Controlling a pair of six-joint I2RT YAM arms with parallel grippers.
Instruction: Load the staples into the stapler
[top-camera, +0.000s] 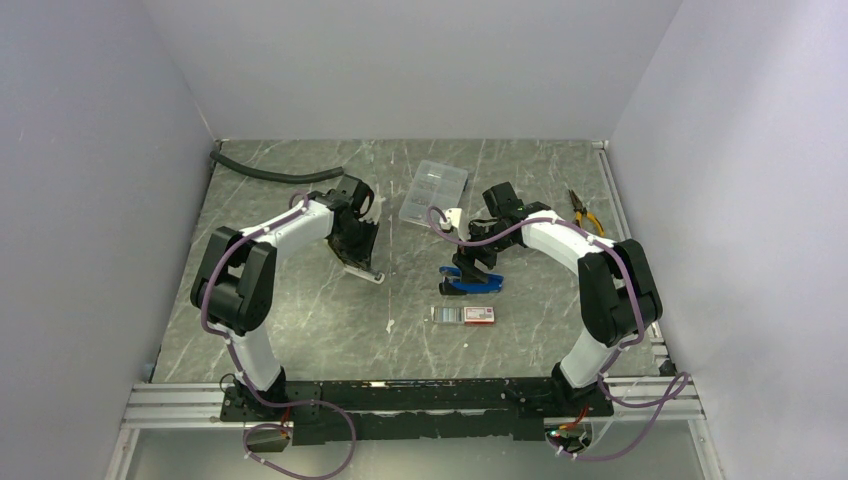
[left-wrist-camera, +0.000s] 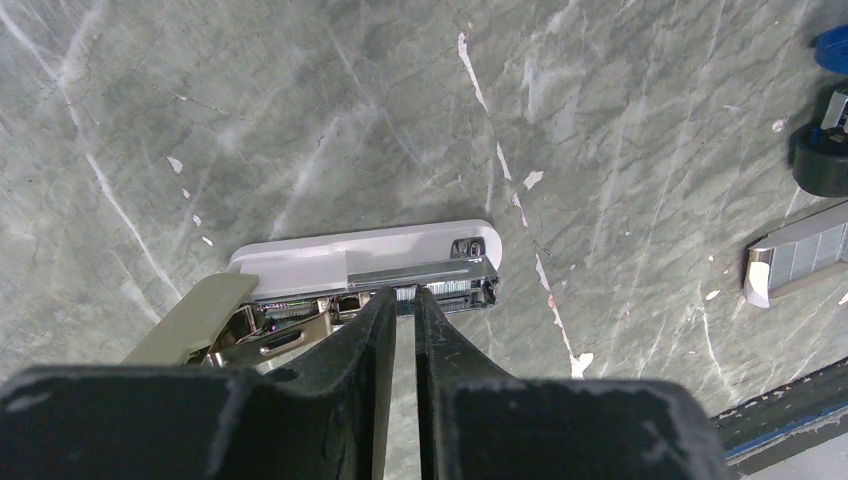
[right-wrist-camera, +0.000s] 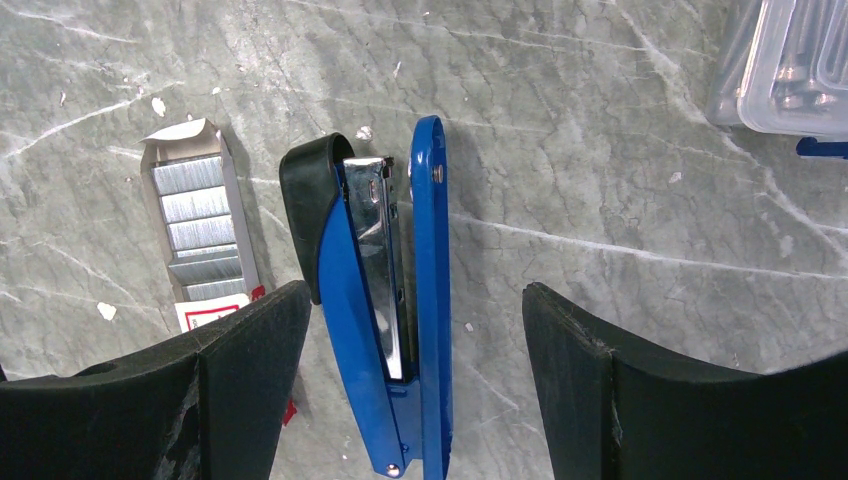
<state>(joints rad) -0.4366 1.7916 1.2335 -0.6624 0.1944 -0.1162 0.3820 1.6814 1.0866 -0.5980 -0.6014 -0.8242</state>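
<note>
A white and grey stapler (left-wrist-camera: 360, 255) lies open on the table, its metal channel showing. My left gripper (left-wrist-camera: 405, 293) reaches down onto that channel, shut on a short silvery strip of staples (left-wrist-camera: 407, 291) that runs on to the right inside it. A blue stapler (right-wrist-camera: 385, 300) with a black tip lies open between the wide-apart fingers of my right gripper (right-wrist-camera: 415, 330), which touch nothing. More staples (right-wrist-camera: 195, 215) sit in the tray pulled out of the small white box with the red end (top-camera: 466, 314), just in front of the blue stapler (top-camera: 470, 280).
A clear compartment case (top-camera: 433, 190) sits at the back middle, by the right wrist. Yellow-handled pliers (top-camera: 585, 212) lie at the back right. A black hose (top-camera: 275, 175) curves along the back left. Walls close in the table on three sides.
</note>
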